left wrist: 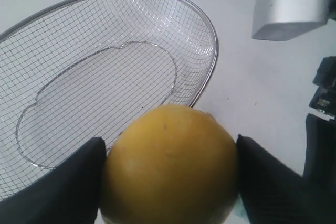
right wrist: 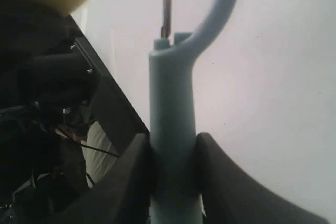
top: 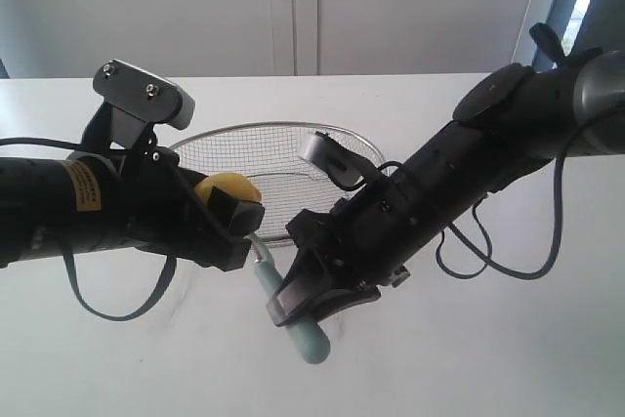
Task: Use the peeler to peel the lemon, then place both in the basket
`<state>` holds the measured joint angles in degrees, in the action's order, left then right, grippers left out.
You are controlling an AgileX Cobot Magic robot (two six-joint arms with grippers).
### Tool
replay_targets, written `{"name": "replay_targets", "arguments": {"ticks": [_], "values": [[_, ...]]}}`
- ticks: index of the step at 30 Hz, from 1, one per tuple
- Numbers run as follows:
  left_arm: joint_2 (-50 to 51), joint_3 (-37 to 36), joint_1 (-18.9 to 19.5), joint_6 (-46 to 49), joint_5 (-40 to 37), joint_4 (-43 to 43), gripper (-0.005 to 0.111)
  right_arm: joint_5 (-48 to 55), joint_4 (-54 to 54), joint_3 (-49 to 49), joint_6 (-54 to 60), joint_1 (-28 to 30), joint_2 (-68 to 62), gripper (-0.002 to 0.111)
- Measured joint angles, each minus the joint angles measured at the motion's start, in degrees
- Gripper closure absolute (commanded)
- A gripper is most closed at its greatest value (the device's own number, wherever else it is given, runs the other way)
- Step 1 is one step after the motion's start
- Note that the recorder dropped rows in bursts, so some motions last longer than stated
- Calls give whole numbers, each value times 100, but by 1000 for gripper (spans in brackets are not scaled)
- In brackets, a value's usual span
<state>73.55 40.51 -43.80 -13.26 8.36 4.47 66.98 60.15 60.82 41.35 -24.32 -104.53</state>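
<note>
left pincer (left wrist: 169,187): clamped on the lemon (left wrist: 168,156), one finger on each side
lemon: held off the table (top: 508,349), just beside the near rim of the basket (top: 283,153), not in it
right pincer (right wrist: 173,177): pinching the peeler (right wrist: 172,103) by its teal handle
peeler: tilted, blade end up toward the lemon, just below it; can't tell if touching
basket: sits on the table behind both arms

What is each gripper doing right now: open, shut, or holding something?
Left gripper: closed on the lemon.
Right gripper: closed on the peeler, gripping its handle.
</note>
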Motion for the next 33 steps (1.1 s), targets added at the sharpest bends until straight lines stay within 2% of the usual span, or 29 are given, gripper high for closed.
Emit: {"name": "replay_targets", "arguments": {"ticks": [15, 33], "values": [[0, 0, 0, 0, 0, 9, 107, 97, 99, 142, 140, 0, 0, 108], [0, 0, 0, 10, 0, 9, 107, 230, 159, 142, 151, 583, 374, 108]]}}
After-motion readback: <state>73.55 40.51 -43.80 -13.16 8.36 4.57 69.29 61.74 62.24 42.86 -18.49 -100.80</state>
